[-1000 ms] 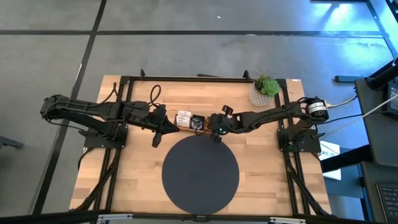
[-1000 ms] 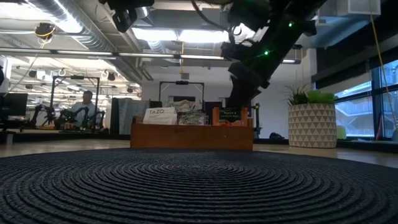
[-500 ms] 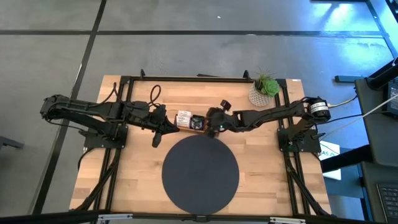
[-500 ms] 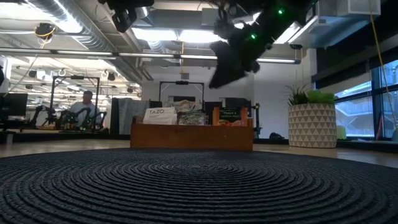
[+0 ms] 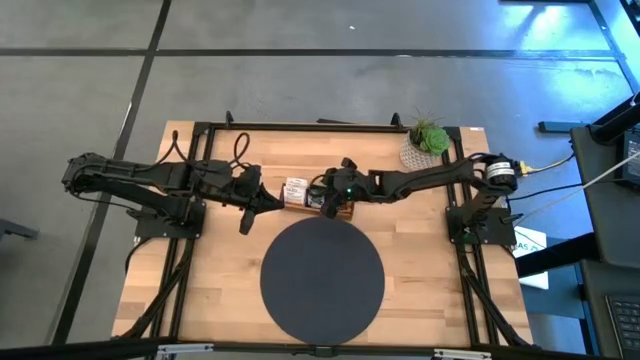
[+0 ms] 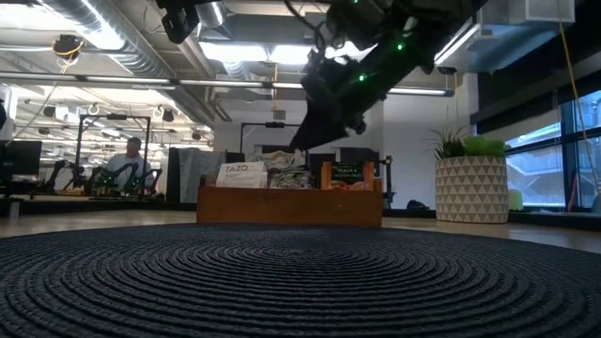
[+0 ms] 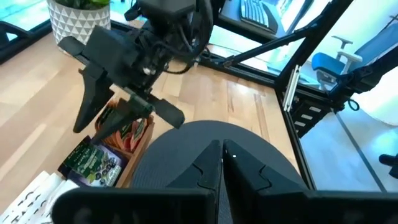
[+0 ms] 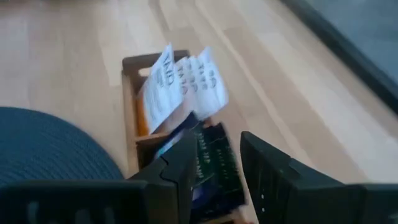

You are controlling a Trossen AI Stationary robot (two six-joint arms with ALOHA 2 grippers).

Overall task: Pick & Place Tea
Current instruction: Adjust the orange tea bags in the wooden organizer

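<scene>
The brown wooden tray point(image 6: 289, 207) stands on the table just beyond the dark round mat point(image 5: 322, 278). Tea sachets stand upright in its three compartments: white ones point(image 8: 180, 81), black ones point(image 8: 214, 162) and orange ones point(image 7: 127, 127). My right gripper point(image 8: 219, 146) is open and hovers tilted above the tray's middle, clear of the sachets, as the low view point(image 6: 305, 141) shows. My left gripper point(image 7: 222, 155) is shut and empty. It waits in the air at the tray's left end point(image 5: 246, 220).
A white patterned plant pot point(image 5: 420, 150) stands at the table's far right, to the right of the tray. The mat fills the near middle of the table. Bare wood point(image 5: 210, 290) lies on both sides of it. A person sits at a desk far behind point(image 6: 127, 160).
My right gripper has risen from the tray's right, orange end, swung toward the table's left and tipped over. It now hangs slanted above the tray's middle. The sachets and the tray have kept their places.
</scene>
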